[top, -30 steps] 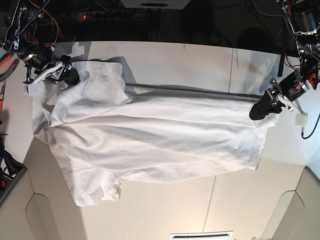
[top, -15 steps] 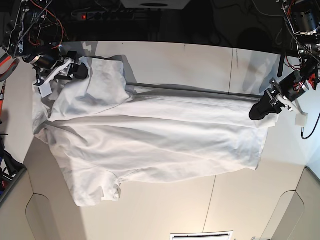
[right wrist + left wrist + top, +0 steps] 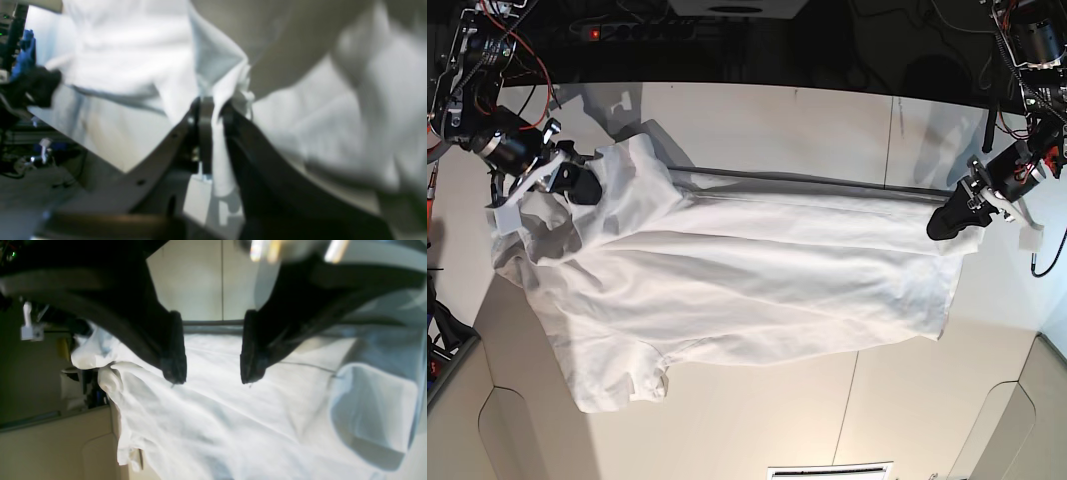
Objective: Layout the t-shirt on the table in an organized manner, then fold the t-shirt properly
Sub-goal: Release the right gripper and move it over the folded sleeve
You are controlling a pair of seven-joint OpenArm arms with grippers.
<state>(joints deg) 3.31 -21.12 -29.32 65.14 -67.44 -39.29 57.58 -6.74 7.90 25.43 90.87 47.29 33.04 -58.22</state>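
The white t-shirt (image 3: 747,280) lies spread and wrinkled across the white table (image 3: 827,120), with a sleeve at the front left. My right gripper (image 3: 579,182) is shut on a fold of the shirt at its far left corner and holds it raised. In the right wrist view the cloth (image 3: 126,50) is pinched in that gripper (image 3: 217,113). My left gripper (image 3: 945,224) sits at the shirt's far right corner. In the left wrist view it (image 3: 211,373) is open and empty above the shirt (image 3: 217,426).
A thin dark seam line (image 3: 827,182) crosses the table behind the shirt. Cut-out corners (image 3: 507,430) mark the front edge. Cables and a power strip (image 3: 647,30) lie beyond the back edge. A white tag (image 3: 1030,240) hangs by the left arm.
My right gripper has moved right and toward the front with the shirt's far left corner, bunching that cloth inward. The left arm has not moved.
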